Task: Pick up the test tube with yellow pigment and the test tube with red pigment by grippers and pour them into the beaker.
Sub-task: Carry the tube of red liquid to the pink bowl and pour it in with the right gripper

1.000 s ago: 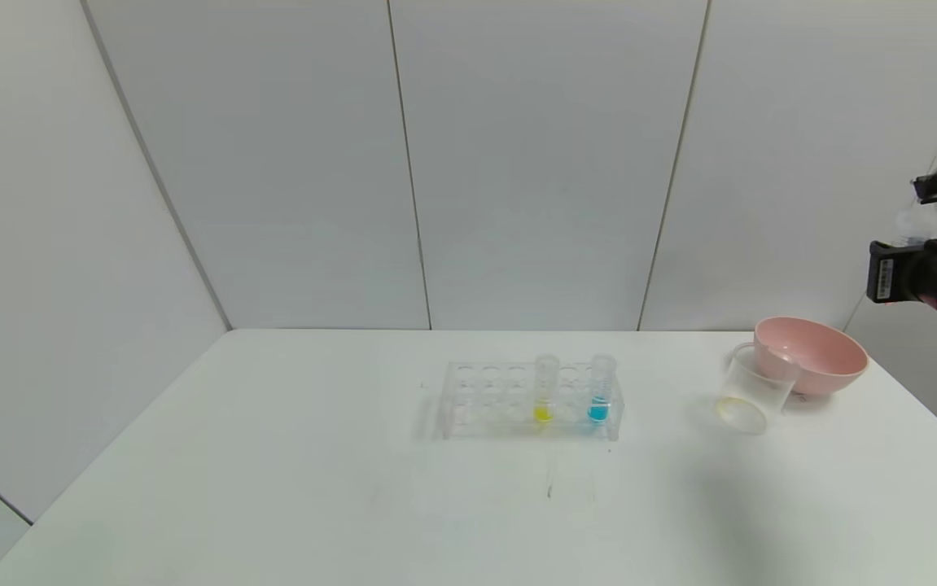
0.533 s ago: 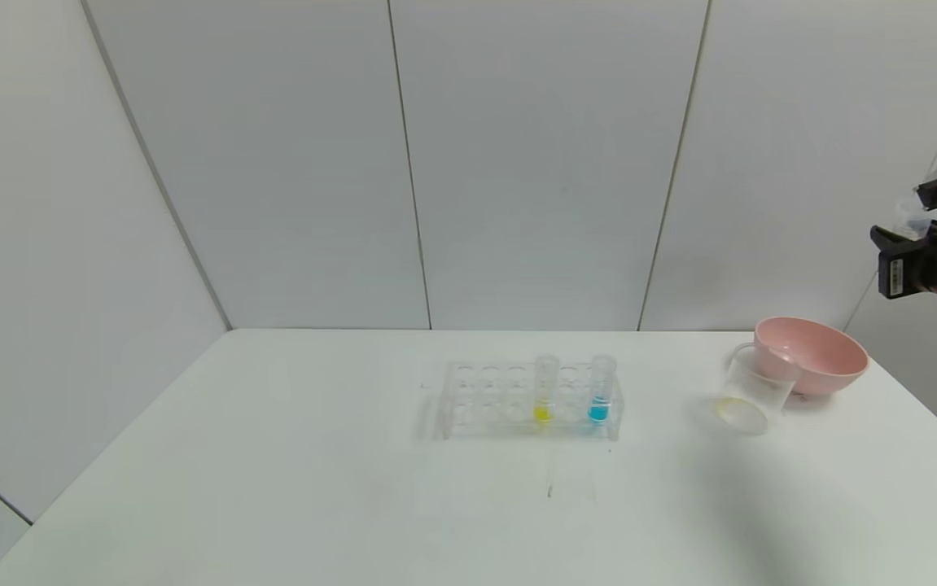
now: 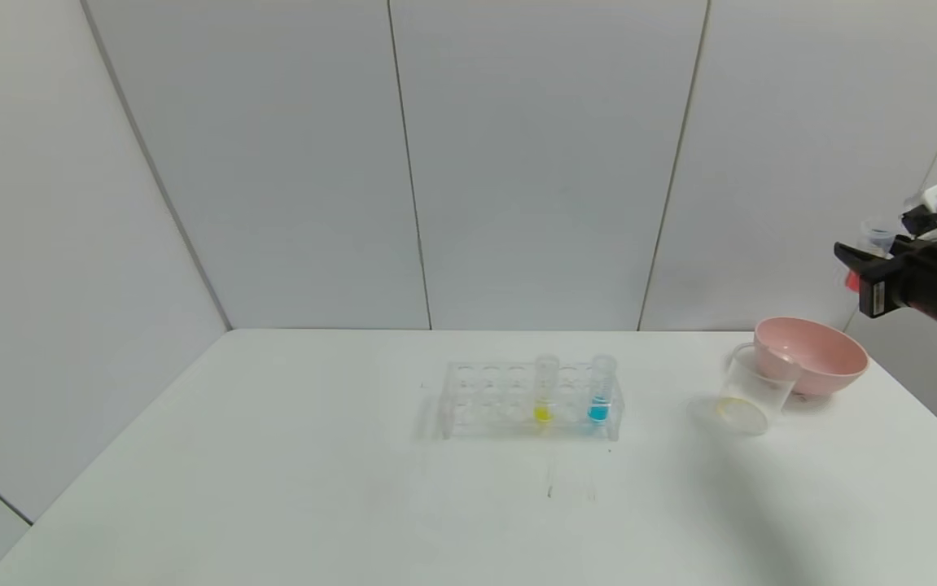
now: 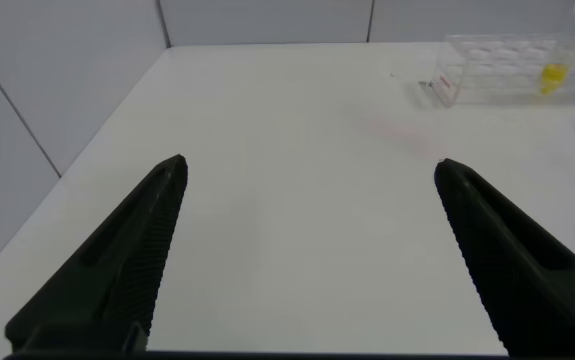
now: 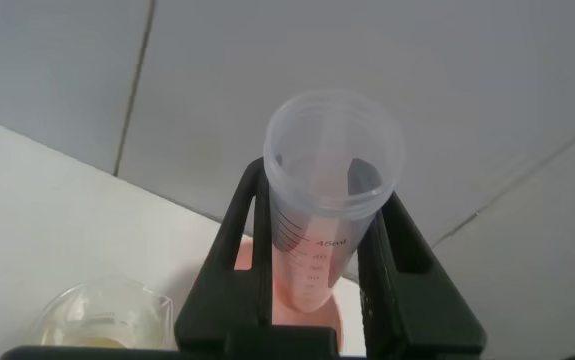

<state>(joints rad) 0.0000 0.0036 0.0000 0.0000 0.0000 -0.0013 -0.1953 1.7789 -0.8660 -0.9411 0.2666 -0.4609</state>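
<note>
Right tool (image 3: 860, 262) dropped lower and shifted left since earlier frame, now high over right edge of surface (image 3: 273, 488), above pink bowl (image 3: 812, 354). Pinching red tube (image 5: 322, 215), mouth up. Yellow tube (image 3: 545, 389) upright in rack (image 3: 529, 400) beside blue tube (image 3: 600, 387). Beaker (image 3: 753, 395) touching bowl. Left tool (image 4: 307, 250) spread wide, well above surface.

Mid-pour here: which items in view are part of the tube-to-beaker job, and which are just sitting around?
Job items:
- test tube with red pigment, clamped in the right gripper
- test tube with yellow pigment, in the rack
- beaker
- left gripper, open over the table

Lying about:
- blue-tipped tube
- pink bowl
- clear rack
</note>
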